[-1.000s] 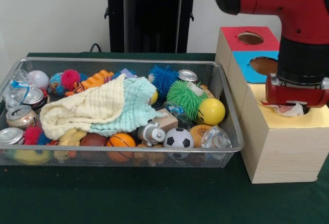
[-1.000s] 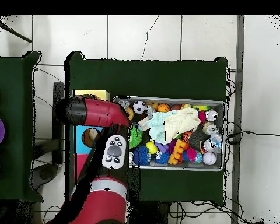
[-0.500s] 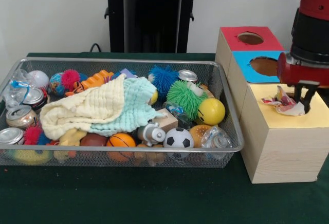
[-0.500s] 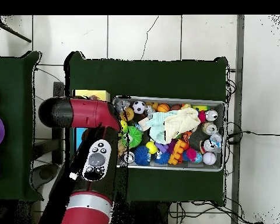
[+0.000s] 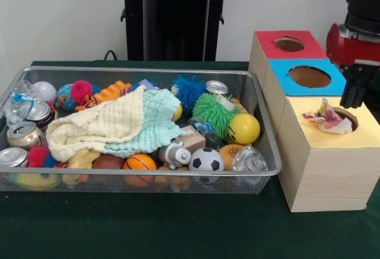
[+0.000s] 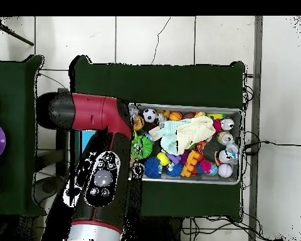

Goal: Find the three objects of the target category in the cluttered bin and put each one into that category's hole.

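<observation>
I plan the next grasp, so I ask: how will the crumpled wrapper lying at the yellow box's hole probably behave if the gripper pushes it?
The crumpled wrapper looks thin and creased, so probably light and floppy. Resting half over the hole, it may crumple or slide rather than drop in.

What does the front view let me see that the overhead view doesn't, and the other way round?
Only the front view shows the gripper hanging above the box, the red, blue and yellow holes, and crumpled paper lying at the yellow hole's rim. Only the overhead view shows the whole red arm covering that box, plus the tiled floor. Both show the wire bin of toys with the cloth on top.
</observation>
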